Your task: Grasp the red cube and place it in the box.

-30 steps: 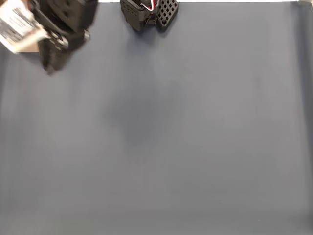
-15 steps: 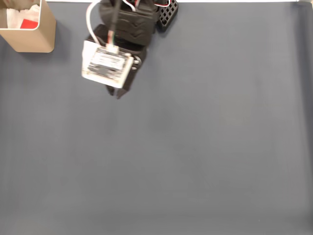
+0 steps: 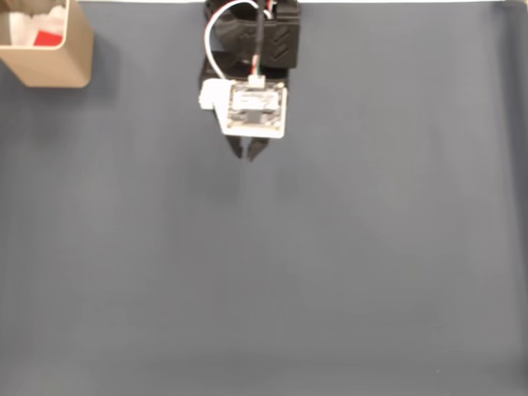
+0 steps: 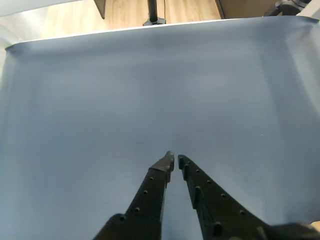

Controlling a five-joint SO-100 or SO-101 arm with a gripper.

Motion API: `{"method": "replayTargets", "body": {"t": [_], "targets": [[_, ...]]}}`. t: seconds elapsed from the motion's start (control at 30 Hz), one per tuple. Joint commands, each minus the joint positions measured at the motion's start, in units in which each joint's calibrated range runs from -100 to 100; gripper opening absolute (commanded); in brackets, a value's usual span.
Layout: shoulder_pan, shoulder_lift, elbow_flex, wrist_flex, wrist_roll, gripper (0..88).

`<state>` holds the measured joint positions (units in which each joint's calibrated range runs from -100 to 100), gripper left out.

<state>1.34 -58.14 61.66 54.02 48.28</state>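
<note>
Jaws nearly together and holding nothing — in the wrist view the two black fingers taper to tips with only a thin sliver of blue between them, and the gripper hangs over bare mat.

Largest of all is the grey-blue surface, which runs almost edge to edge in the fixed view and is open below and to both sides of the arm. Its far edge shows as a pale line along the top of that view, and a raised fold runs down the right edge. In the wrist view the mat's far edge curves across the top, with wooden floor and a dark stand beyond it.

Next, the arm at top centre of the fixed view, carrying a white board and a looping white cable.

At the top left corner sits the box, well apart from the gripper — the red cube lies inside it on white padding.
</note>
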Motion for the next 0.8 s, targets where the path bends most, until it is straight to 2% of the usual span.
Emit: {"method": "replayTargets", "body": {"t": [0.0, 0.27, 0.77], "targets": [[-1.83, -6.16, 4.85, -2.54, -0.1, 0.0], [-4.11, -20.63, 20.45, -3.77, 1.27, 0.0], [-5.74, -35.88, 35.78, -1.8, 2.3, 0.1]]}}
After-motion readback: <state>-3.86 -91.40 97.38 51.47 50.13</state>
